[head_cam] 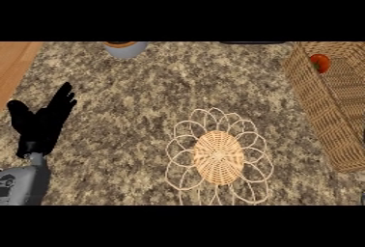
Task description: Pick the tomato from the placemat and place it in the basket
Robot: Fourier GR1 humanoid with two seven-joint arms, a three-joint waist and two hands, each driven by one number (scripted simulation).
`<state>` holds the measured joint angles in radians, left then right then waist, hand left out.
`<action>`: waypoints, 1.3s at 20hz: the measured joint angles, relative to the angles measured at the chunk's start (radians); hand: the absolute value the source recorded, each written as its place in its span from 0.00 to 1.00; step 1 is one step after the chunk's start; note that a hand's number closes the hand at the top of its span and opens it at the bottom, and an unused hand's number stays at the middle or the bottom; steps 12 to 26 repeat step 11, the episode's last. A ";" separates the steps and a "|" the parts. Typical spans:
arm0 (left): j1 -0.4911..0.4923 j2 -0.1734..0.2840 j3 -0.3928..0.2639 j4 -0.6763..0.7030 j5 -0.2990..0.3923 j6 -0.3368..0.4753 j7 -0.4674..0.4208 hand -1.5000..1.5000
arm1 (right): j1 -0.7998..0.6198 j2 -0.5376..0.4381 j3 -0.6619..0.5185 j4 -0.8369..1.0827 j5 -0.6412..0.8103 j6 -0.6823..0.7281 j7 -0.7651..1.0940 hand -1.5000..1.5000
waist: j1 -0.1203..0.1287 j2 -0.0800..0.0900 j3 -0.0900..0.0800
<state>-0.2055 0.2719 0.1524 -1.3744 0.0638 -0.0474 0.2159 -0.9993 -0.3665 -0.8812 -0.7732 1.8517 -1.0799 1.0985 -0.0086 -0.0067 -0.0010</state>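
Observation:
The red tomato (320, 62) lies inside the woven wicker basket (335, 116) at the right edge of the head view, near the basket's far end. A round woven placemat (218, 157) with a looped wire-like border lies on the granite counter at centre bottom, with nothing on it. My left hand (41, 124) rests at the left side, fingers straight and pointing up, holding nothing. My right hand barely shows at the right edge of the view.
A grey pot or bowl (125, 48) with an orange rim stands at the counter's far edge, upper left. A wooden surface (14, 60) borders the counter at the far left.

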 measured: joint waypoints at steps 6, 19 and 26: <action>0.031 0.011 0.020 -0.003 0.003 0.003 0.000 0.50 | 0.107 0.172 0.020 -0.298 -0.079 -0.003 0.004 0.00 | -0.038 -0.019 -0.001; 0.037 0.013 0.027 -0.013 0.003 0.011 0.009 0.50 | 0.252 0.306 0.108 -0.521 -0.169 0.058 0.013 0.00 | -0.054 -0.027 -0.001; 0.037 0.013 0.027 -0.013 0.003 0.011 0.009 0.50 | 0.252 0.306 0.108 -0.521 -0.169 0.058 0.013 0.00 | -0.054 -0.027 -0.001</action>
